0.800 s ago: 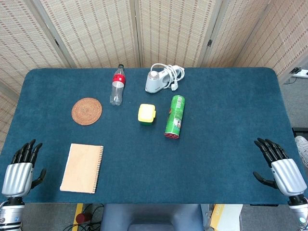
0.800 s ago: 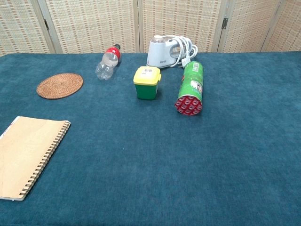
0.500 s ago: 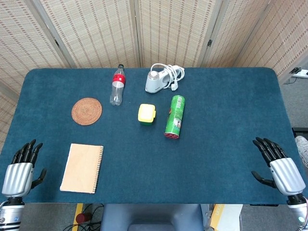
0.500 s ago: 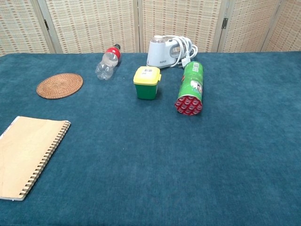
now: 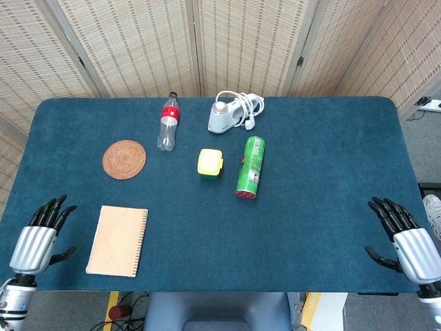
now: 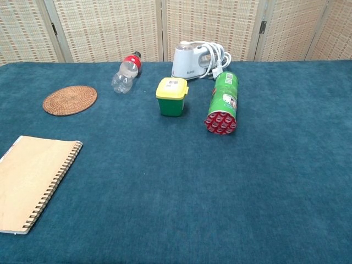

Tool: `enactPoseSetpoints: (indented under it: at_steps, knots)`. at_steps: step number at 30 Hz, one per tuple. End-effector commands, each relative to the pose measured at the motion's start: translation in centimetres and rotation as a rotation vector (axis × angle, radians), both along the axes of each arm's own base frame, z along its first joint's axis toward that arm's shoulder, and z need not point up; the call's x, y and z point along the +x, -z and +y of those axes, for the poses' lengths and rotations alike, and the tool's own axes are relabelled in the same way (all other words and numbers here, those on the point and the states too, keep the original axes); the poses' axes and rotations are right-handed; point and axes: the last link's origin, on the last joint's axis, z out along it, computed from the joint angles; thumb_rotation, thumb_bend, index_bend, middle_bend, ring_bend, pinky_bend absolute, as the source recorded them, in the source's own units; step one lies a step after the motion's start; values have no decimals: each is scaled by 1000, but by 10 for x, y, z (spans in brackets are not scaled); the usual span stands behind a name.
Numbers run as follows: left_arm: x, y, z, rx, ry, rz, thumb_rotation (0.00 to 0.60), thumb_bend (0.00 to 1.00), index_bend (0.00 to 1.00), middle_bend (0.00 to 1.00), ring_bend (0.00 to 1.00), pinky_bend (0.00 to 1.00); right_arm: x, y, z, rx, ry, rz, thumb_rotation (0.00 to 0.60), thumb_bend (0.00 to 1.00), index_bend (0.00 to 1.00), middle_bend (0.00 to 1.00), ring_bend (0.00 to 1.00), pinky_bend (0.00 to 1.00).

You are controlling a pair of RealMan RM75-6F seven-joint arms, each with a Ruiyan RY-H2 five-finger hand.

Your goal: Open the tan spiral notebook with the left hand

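Note:
The tan spiral notebook (image 5: 118, 241) (image 6: 33, 180) lies closed and flat near the table's front left, its wire binding along its right edge. My left hand (image 5: 38, 236) hovers at the front left corner, a little left of the notebook and apart from it, fingers spread and holding nothing. My right hand (image 5: 406, 236) hangs at the front right corner, also spread and empty. Neither hand appears in the chest view.
A woven round coaster (image 5: 124, 158) lies behind the notebook. Further back are a lying plastic bottle (image 5: 167, 123), a small yellow-lidded green box (image 5: 210, 163), a lying green can (image 5: 250, 167) and a white appliance with a coiled cord (image 5: 231, 112). Folding screens stand behind the table.
My left hand has shifted slightly right toward the notebook and tilted. My right hand has barely moved. The notebook has not moved.

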Motion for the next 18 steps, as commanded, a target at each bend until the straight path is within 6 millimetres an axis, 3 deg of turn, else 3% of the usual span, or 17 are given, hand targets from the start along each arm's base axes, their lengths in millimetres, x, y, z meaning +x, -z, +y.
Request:
enactPoseSetpoints:
  at_steps: [1, 18]
  knots:
    - [-10, 6, 17, -103, 81, 15, 600, 156, 203, 43, 26, 162, 0, -1, 2, -2, -2, -2, 600, 265, 19, 99, 50, 114]
    - [-59, 23, 62, -168, 170, 94, 600, 129, 185, 49, 27, 161, 1, -6, 9, -23, -4, 2, 600, 265, 19, 99, 50, 114]
